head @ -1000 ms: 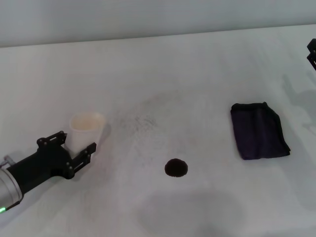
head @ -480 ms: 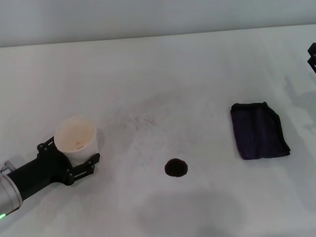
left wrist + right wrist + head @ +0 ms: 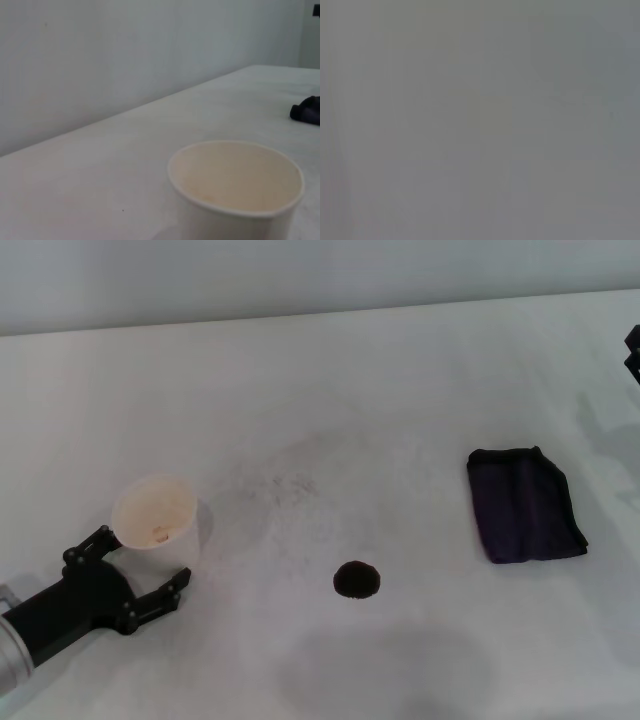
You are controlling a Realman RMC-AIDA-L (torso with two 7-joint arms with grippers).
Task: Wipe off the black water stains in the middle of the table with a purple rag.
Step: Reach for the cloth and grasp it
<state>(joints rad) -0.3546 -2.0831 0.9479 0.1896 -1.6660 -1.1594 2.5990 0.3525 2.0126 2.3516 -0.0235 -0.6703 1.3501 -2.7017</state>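
Observation:
The black water stain (image 3: 357, 580) is a small round blot on the white table (image 3: 330, 390), a little nearer me than the middle. The purple rag (image 3: 525, 505) lies folded and flat to its right, and its end shows far off in the left wrist view (image 3: 307, 110). My left gripper (image 3: 138, 566) is at the lower left, open, its fingertips beside the base of a white paper cup (image 3: 155, 519). Only a dark tip of my right gripper (image 3: 633, 350) shows at the far right edge, well away from the rag.
The paper cup (image 3: 237, 185) stands upright with a small tan-orange bit in it, left of the stain. Faint grey speckles (image 3: 285, 485) mark the table's middle. A pale wall runs along the table's far edge. The right wrist view is plain grey.
The cup shifted nearer and left between one second and half a second ago and has stood there since. My left gripper has drawn back toward the lower left, away from the cup.

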